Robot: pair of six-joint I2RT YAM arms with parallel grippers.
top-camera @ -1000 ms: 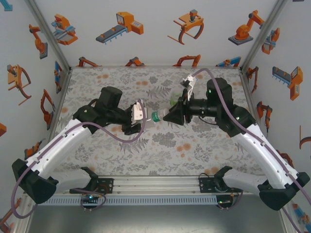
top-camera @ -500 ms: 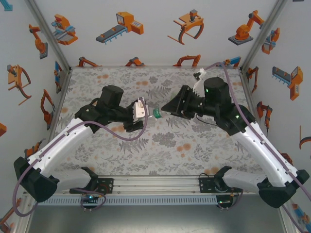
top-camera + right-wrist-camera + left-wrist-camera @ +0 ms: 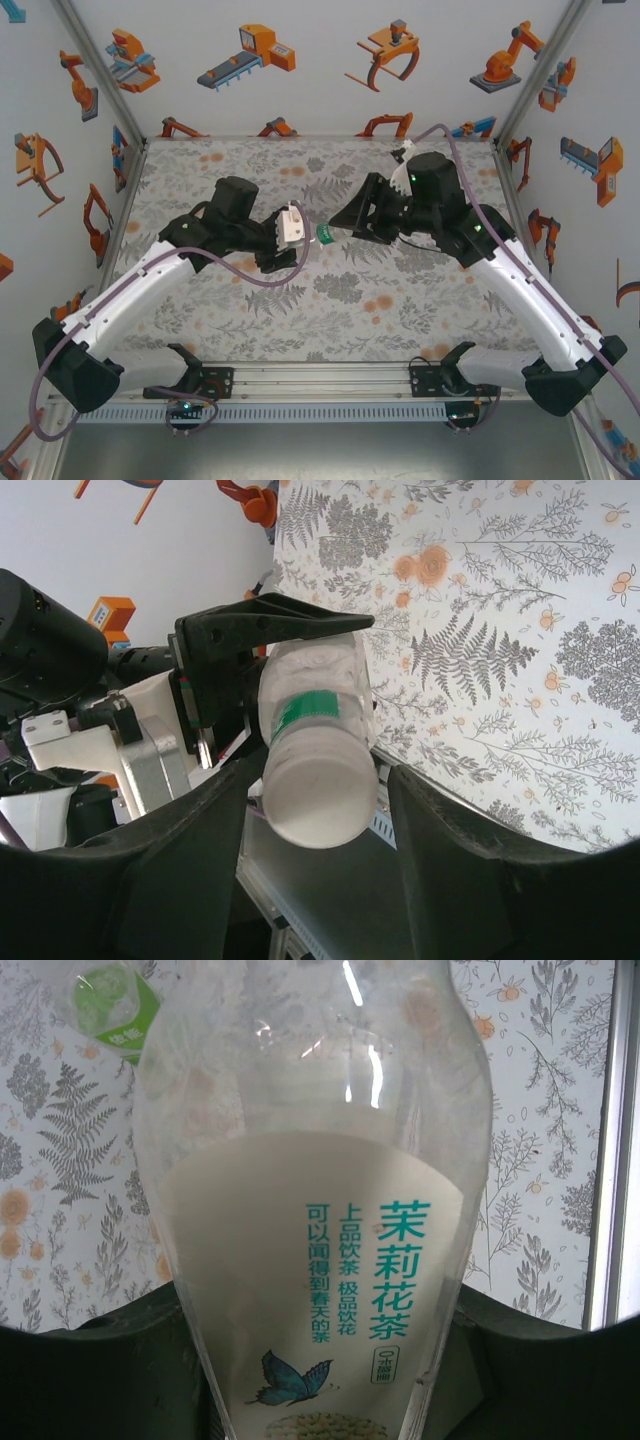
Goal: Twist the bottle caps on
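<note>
Top cam: left gripper clamped on the clear plastic white-labelled bottle, sideways above the table. Left wrist: same grip. Right wrist: right gripper gapes around its round white plastic cap, not touching. Looks mid-screwing; next it needs a pinch and twist.

The right end effector has loosened its jaws from the white cap, rolled over and drawn back slightly toward the far right; the bottle has edged right.

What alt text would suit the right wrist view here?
A clear bottle with a white cap points toward the camera, gripped by the left tool. The open right tool straddles the cap without touching, over a floral table.
</note>
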